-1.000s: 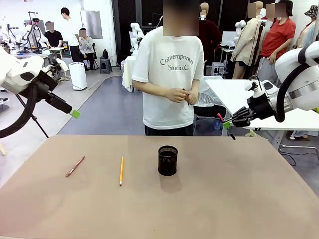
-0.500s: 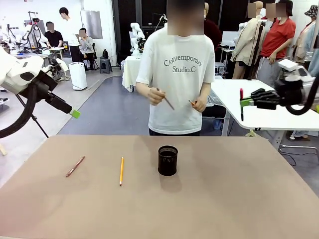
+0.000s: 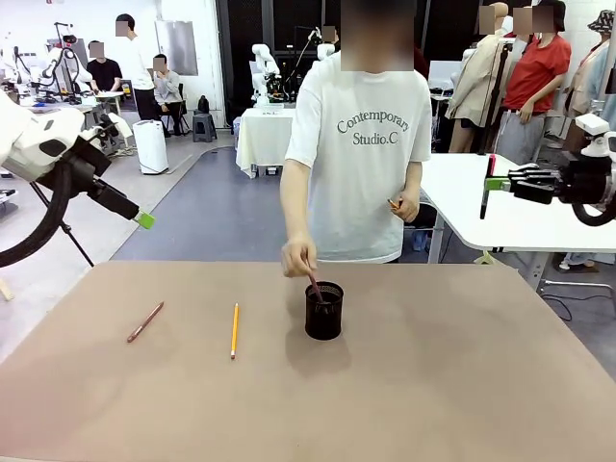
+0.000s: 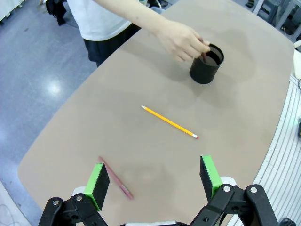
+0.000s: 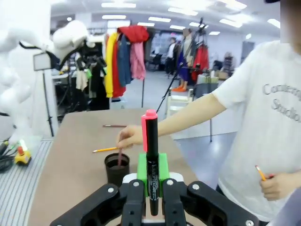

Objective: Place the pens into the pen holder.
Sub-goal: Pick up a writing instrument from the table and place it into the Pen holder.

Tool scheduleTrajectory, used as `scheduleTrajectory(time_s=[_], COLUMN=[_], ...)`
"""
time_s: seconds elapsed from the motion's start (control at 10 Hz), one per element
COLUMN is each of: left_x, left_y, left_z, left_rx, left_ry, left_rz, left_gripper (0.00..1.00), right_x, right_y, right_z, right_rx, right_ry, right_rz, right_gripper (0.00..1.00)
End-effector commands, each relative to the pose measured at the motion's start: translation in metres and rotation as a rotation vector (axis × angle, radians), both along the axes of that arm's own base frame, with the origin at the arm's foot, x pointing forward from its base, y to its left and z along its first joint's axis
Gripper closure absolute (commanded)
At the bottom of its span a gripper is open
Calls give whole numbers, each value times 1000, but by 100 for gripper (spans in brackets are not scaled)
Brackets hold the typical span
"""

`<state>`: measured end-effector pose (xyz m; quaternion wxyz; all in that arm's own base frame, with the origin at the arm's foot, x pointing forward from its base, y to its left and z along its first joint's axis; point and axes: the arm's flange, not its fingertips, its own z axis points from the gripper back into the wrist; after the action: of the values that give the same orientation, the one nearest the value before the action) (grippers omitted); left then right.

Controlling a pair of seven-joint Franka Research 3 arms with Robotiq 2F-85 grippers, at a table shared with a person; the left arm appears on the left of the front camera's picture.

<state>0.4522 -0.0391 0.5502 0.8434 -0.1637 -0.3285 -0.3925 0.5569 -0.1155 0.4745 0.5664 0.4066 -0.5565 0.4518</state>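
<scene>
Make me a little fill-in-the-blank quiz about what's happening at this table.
Of the robot's right hand and left hand, the ___ one grips the pink-capped pen. The person's hand holds a pen with its tip in the ___ pen holder. ___ pens lie flat on the table: a yellow pen and a reddish-brown pen. The left hand is ___, holding nothing.
Missing words: right; black; two; open.

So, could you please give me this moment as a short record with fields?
pen holder: upright, mid-table
person's hand: holds dark pen, tip inside holder
other hand: holds orange pencil
yellow pen: flat, left of holder
reddish-brown pen: flat, further left
left gripper: open, raised, holding nothing
right gripper: shut on pink-capped pen, raised at right
</scene>
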Motion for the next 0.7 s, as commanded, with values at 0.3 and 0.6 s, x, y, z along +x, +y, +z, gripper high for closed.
scheduleTrajectory(time_s=[0.3, 0.6], left_x=[-2, -2], left_y=[1, 1], left_z=[0, 0], left_rx=[-6, -6], left_ry=[-5, -5], left_rz=[-1, -1], left_gripper=[0, 0], right_x=[0, 0], right_y=[0, 0], right_z=[0, 0], right_rx=[0, 0], right_ry=[0, 0], right_rz=[0, 0], right_gripper=[100, 100])
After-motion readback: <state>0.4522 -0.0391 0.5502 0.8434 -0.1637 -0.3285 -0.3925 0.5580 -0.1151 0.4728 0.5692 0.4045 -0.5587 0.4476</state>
